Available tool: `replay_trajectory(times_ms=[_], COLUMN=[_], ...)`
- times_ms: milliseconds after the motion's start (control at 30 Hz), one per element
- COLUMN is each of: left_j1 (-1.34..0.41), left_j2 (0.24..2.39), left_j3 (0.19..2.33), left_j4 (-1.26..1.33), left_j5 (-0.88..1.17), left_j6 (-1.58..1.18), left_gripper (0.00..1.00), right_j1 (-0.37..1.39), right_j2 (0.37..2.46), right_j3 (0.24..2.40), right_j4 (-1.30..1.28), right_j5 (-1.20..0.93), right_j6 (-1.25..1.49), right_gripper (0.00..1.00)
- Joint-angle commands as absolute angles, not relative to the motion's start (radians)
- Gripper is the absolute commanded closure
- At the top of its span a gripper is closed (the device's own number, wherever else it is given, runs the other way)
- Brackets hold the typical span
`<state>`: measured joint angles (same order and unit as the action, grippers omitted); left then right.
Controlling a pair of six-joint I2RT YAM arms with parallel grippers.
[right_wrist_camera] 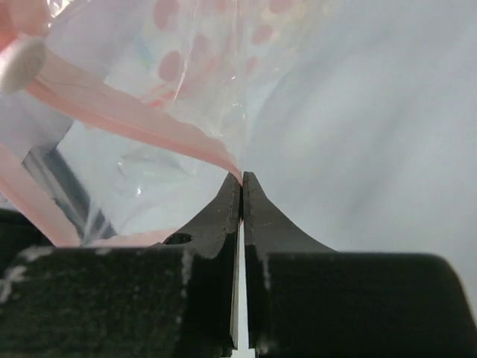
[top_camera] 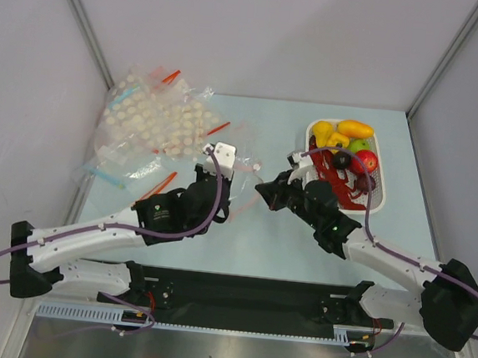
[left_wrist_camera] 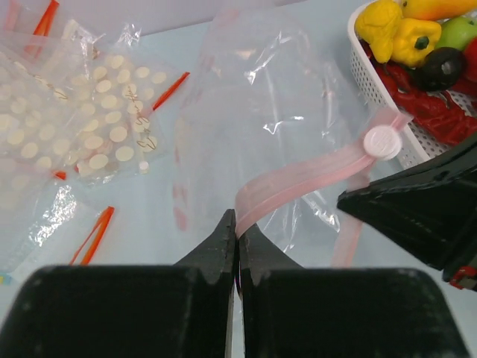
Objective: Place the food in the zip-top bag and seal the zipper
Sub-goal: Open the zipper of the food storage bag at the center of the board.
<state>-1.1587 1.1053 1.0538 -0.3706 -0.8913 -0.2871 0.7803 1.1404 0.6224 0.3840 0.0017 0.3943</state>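
Showed only from above: both arms meeting over the middle of the worktop [top_camera: 291, 251], dotted bags [top_camera: 156, 117] heaped at the far left, a white basket [left_wrist_camera: 367, 74] at the far right. Kept all the food in that basket: mango [top_camera: 355, 128], pepper [top_camera: 337, 140], green apple [top_camera: 357, 145], red apple [top_camera: 366, 161], dark fruit [top_camera: 342, 159], lobster [top_camera: 342, 192].

Showed better from the left wrist: the clear bag [left_wrist_camera: 291, 104] spread between the dotted bags and the basket, its zipper [left_wrist_camera: 298, 183] raised off the worktop, a round white slider [left_wrist_camera: 381, 140] sitting on it.

Left hand [left_wrist_camera: 237, 224]: fingers pressed together, pinching one end of the zipper.

Right hand [right_wrist_camera: 242, 179], plain only from its own wrist: pressed together too, pinching the pink strip at the very tips, beyond the slider.
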Motion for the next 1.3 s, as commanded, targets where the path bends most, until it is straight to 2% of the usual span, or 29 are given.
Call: replay_trajectory(times_ms=[0,200,300,400,700,867,933,967,1133,1167,1267], left_j1=[-1.192,-1.189,-1.123,-1.066,-0.908,-0.874,-0.871,-0.871,-0.871,-0.871,-0.871], left_j2=[1.098,1.284,1.391,1.465,1.493,1.486,1.486,1.483,1.442,1.415,1.359], left_j3=[1.108,1.198,1.239,1.252,1.198,1.164,1.154,1.154,1.144,1.138,1.099], left_j4=[-0.449,-0.532,-0.554,-0.542,-0.473,-0.422,-0.407,-0.403,-0.402,-0.403,-0.364], left_j5=[-0.973,-0.911,-0.74,-0.619,-0.405,-0.368,-0.339,-0.33,-0.287,-0.273,-0.227], left_j6=[-0.279,-0.307,-0.324,-0.331,-0.344,-0.354,-0.353,-0.354,-0.368,-0.376,-0.382], left_gripper=[0.95,0.91,0.99,1.0,1.0,1.0,1.0,1.0,1.0,1.0,1.0], right_j1=[0.778,0.744,0.736,0.73,0.626,0.612,0.612,0.612,0.612,0.612,0.614], right_j2=[1.183,1.27,1.296,1.321,1.425,1.422,1.419,1.414,1.396,1.391,1.393], right_j3=[0.646,0.693,0.729,0.765,0.906,0.919,0.923,0.923,0.907,0.902,0.888], right_j4=[0.472,0.42,0.355,0.278,-0.066,-0.123,-0.133,-0.135,-0.109,-0.104,-0.074], right_j5=[-0.123,-0.201,-0.19,-0.173,-0.101,-0.009,-0.003,-0.003,-0.023,-0.028,-0.051], right_j6=[0.436,0.46,0.448,0.433,0.422,0.419,0.414,0.414,0.407,0.407,0.411], right_gripper=[1.0,1.0,1.0,1.0,1.0,0.99,0.96,0.89,0.7,0.61,0.53])
